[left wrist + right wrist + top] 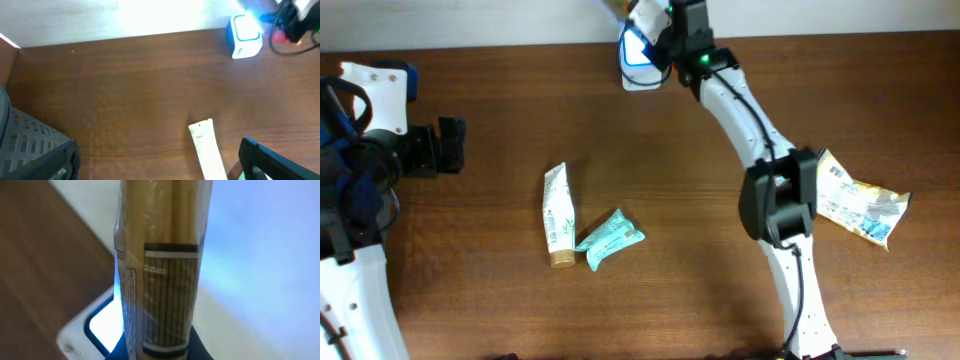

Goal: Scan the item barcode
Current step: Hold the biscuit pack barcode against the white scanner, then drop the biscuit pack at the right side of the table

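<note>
The right gripper [155, 352] was clenched on the lower end of a wrapped pack [165, 255] of tan sticks, whose long axis ran straight out from the fingers. The pack hung over the scanner [82, 332], which stood at the far edge of the table [520, 100], and it crossed in front of the scanner's lit window. The striped label [167, 300], possibly the barcode, faced the wrist camera rather than that window. By my reading the coming move hinged on rolling the pack about its length until the label met the light. Only the pale wall lay beyond the scanner, so room for moving was toward the near side and the left, where the wood was bare. The left gripper [450, 145] rested well apart at the left edge with its jaws spread and nothing between them, so the right arm was far nearer. A white tube [557, 215] and a teal tube [610, 240] lay mid-table and a yellow pouch [855, 205] on the right side, out of the way.
</note>
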Motion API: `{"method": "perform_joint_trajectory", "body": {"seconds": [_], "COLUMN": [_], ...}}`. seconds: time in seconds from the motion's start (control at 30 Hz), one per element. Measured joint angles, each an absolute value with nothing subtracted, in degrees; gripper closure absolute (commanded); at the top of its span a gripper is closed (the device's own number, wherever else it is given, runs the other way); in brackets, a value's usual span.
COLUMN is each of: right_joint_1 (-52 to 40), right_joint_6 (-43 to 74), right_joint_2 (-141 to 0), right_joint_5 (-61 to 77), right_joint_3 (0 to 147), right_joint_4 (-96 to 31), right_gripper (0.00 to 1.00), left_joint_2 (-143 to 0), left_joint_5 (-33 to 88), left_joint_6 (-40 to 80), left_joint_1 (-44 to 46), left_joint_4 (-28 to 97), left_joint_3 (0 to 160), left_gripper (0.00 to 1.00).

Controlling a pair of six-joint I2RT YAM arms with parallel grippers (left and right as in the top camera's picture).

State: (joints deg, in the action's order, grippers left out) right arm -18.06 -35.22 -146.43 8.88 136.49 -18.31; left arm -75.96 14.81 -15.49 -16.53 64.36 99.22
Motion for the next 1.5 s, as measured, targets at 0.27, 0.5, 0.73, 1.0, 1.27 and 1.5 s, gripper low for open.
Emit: {"method": "perform_joint_trajectory", "body": {"seconds": [0.27,0.5,0.73,1.0,1.27,1.5], "right_joint_1": [-19.62,-20.78,-20.43,-2.66,8.78,10.02], "right_joint_6": [-40.69,-40.95,-17.08,6.72,13.37,10.48], "right_joint_2": [-148.24,-145.01,-119.5,-111.09,-112.27,-111.57], "right_joint_5": [7.73,7.75,13.13,-0.91,-2.74,8.86], "right_joint_3": [135.92,135.9,136.27,127.96,89.84,101.95], "right_joint_4": [-15.25,-25.93,-64.25,-95.61,-65.76,-72.69], "right_gripper": [0.96,0.96,0.96,0.96,0.42,0.34], "left_joint_2": [-75.96,-75.96,-75.96,-75.96,-75.96,-75.96], "left_joint_5": [14.79,14.79,14.79,14.81,14.79,14.79], "left_joint_6": [-15.49,-15.49,-15.49,-15.49,-15.49,-15.49], "left_joint_1": [-16.53,-16.53,-16.53,-16.53,-16.53,-16.53], "left_joint_4": [64.34,64.27,64.34,64.31,64.27,64.29], "left_joint_3": [99.22,99.22,99.22,99.22,99.24,99.24], "left_gripper": [0.01,0.01,0.01,0.01,0.01,0.0]}}
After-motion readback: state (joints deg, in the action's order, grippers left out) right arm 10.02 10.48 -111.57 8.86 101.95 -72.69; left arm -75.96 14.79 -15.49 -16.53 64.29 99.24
